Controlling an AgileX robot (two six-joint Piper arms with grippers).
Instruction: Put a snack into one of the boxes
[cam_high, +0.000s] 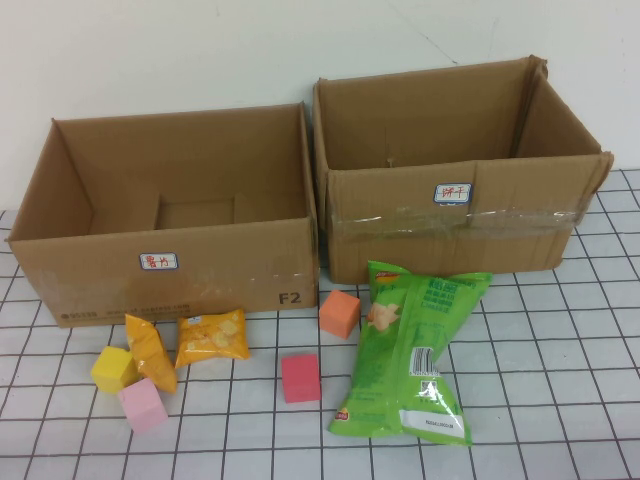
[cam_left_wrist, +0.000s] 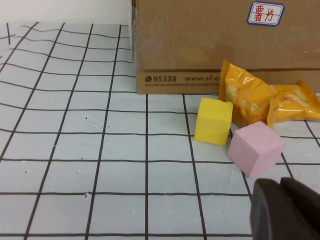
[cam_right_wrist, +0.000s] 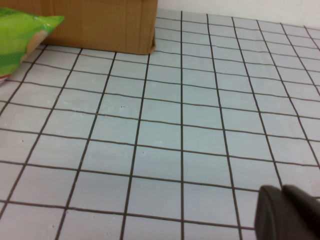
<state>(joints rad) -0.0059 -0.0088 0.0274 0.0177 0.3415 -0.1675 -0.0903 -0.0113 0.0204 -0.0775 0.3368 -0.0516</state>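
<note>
High view: two open cardboard boxes, left box and right box, stand at the back of the gridded surface. The green chip bag lies before the right box; two yellow snack packets lie among foam cubes. Neither arm shows here.

Left wrist view: the left gripper, fingers closed and empty, hangs near the pink cube, the packets beyond.

Right wrist view: the right gripper, closed and empty, sits over bare grid. The bag looks light, crinkly and slippery; pinch it at a sealed end.

The dark left gripper and dark right gripper hung low, jaws apparently closed.
</note>
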